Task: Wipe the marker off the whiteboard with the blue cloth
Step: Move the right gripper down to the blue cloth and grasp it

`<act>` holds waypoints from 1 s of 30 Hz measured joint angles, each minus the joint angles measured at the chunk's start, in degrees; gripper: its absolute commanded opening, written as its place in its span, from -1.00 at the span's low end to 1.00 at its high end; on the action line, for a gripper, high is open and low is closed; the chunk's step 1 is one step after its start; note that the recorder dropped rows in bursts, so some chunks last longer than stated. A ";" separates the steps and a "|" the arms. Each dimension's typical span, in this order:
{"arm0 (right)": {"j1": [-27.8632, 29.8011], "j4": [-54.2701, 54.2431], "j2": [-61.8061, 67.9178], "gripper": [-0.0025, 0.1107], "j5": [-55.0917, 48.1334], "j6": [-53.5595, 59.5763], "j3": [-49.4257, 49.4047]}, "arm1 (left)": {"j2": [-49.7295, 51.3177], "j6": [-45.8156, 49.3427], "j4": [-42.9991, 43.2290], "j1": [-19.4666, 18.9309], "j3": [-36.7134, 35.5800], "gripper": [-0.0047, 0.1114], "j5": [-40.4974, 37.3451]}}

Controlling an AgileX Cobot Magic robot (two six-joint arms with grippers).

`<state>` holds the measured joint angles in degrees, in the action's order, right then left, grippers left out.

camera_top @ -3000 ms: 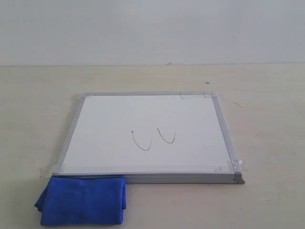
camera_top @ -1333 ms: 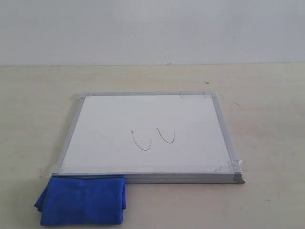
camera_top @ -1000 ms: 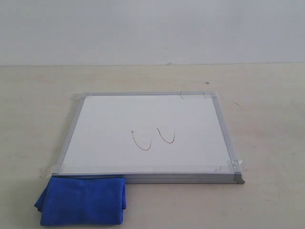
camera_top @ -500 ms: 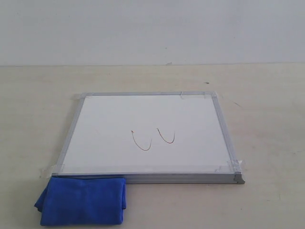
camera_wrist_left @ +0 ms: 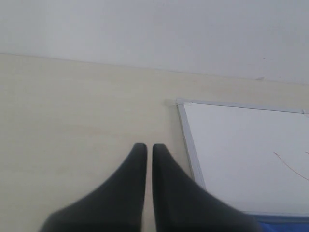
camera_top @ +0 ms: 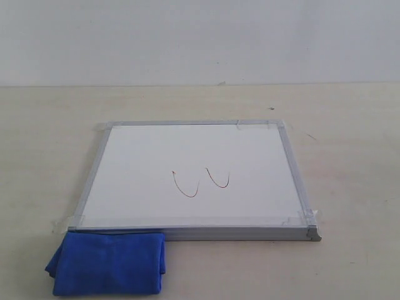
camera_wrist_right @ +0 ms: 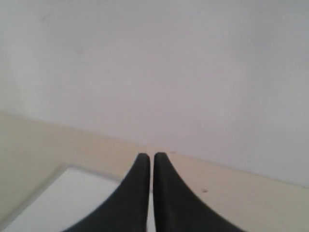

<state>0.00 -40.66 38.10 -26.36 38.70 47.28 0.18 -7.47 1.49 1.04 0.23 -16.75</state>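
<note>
The whiteboard [camera_top: 144,156] lies flat mid-desk, well clear of the desk's [camera_top: 350,125] far edge by the wall. The reddish-brown marker squiggle [camera_top: 188,195] sits near the board's centre. The folded blue cloth [camera_top: 109,262] lies against the board's front-left corner, toward the desk's front edge. The left gripper [camera_wrist_left: 149,147] and right gripper [camera_wrist_right: 150,157] each have their fingers pressed together, holding nothing.

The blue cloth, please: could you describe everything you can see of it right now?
The blue cloth is a soft, bright royal-blue fabric, folded into a rough rectangle with a bunched left edge. It lies flat on the table at the near left corner of the whiteboard, its far edge meeting the frame. Nothing rests on it or holds it. The left wrist view shows only a sliver of it.
</note>
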 measured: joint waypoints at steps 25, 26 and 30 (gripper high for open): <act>-44.57 -16.75 63.37 0.11 -2.33 35.95 14.50 | 0.00 0.00 0.00 0.00 0.00 -0.84 0.00; -44.57 -13.47 65.04 0.12 -2.72 33.21 16.15 | 0.00 0.00 0.00 0.00 0.00 -0.84 0.00; -44.57 -5.57 69.69 0.11 -5.39 24.45 20.12 | 0.00 0.00 0.00 0.00 0.00 -0.84 0.00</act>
<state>-44.57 -46.23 107.79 -31.75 63.15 67.40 0.18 -7.47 1.49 1.04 0.23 -16.75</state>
